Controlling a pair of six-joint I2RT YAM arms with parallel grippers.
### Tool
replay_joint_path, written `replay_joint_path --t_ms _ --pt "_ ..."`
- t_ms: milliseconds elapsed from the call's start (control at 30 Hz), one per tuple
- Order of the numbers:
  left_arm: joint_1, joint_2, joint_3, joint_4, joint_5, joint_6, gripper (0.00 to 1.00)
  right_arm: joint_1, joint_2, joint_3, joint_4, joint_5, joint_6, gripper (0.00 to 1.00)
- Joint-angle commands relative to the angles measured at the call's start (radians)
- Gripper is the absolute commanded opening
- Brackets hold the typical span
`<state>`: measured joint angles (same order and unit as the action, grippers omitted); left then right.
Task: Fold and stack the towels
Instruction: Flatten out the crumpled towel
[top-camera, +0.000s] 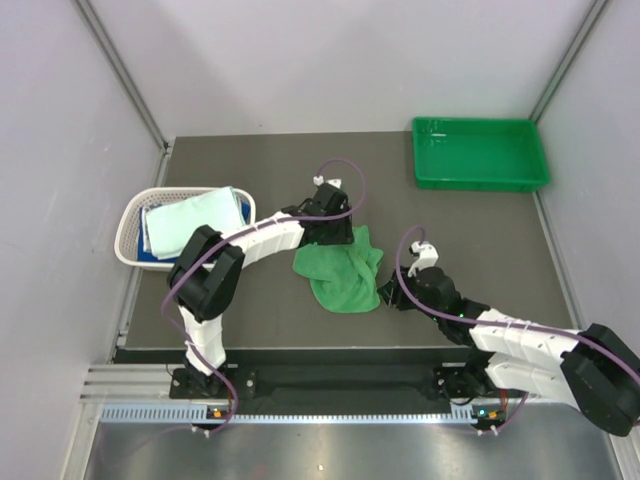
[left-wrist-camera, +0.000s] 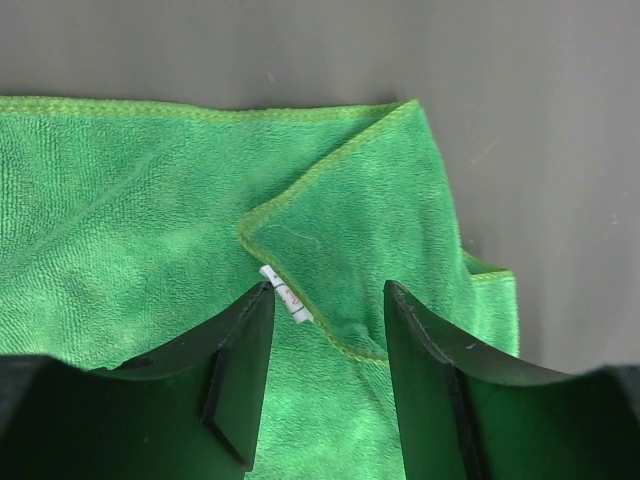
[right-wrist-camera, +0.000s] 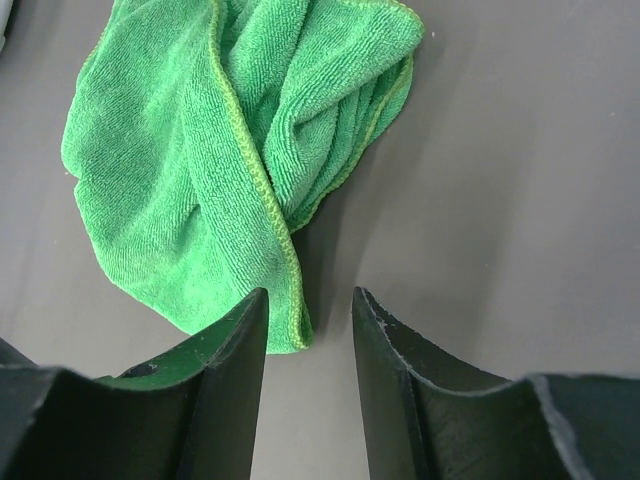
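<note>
A bright green towel (top-camera: 342, 270) lies crumpled on the dark table near its middle. My left gripper (top-camera: 333, 232) is open over the towel's far edge; in the left wrist view its fingers straddle a folded-over corner with a small white tag (left-wrist-camera: 285, 295), and the towel (left-wrist-camera: 150, 240) fills much of the view. My right gripper (top-camera: 392, 297) is open just right of the towel's near right corner (right-wrist-camera: 295, 335), low over the table. A pale mint-white towel (top-camera: 190, 222) lies folded in the white basket on top of a blue one (top-camera: 146, 254). The other towels are hidden.
The white lattice basket (top-camera: 128, 228) stands at the table's left edge. A rigid green plastic tray (top-camera: 480, 154) sits at the far right corner. Grey walls close in both sides. The table's front edge runs just beyond the arm bases.
</note>
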<state>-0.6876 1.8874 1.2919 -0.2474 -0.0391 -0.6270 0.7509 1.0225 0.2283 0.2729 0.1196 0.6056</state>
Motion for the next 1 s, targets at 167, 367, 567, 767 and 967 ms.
replay_joint_path --t_ms 167,367,567,767,967 --pt "0.007 0.015 0.018 0.014 0.019 -0.013 0.56 0.016 -0.019 0.026 0.003 0.02 -0.013 0.39" --pt "0.007 0.033 -0.005 0.037 0.018 -0.022 0.51 0.019 0.007 0.032 0.017 0.02 -0.012 0.38" --pt "0.008 0.065 0.018 0.043 0.03 -0.027 0.21 0.024 0.017 0.029 0.025 0.017 -0.007 0.38" --pt "0.025 0.014 0.07 -0.013 0.018 0.004 0.0 0.027 -0.001 0.039 0.005 0.025 -0.007 0.38" --pt "0.026 -0.128 0.075 -0.058 -0.013 0.033 0.0 0.025 -0.07 0.086 -0.081 0.066 -0.017 0.39"
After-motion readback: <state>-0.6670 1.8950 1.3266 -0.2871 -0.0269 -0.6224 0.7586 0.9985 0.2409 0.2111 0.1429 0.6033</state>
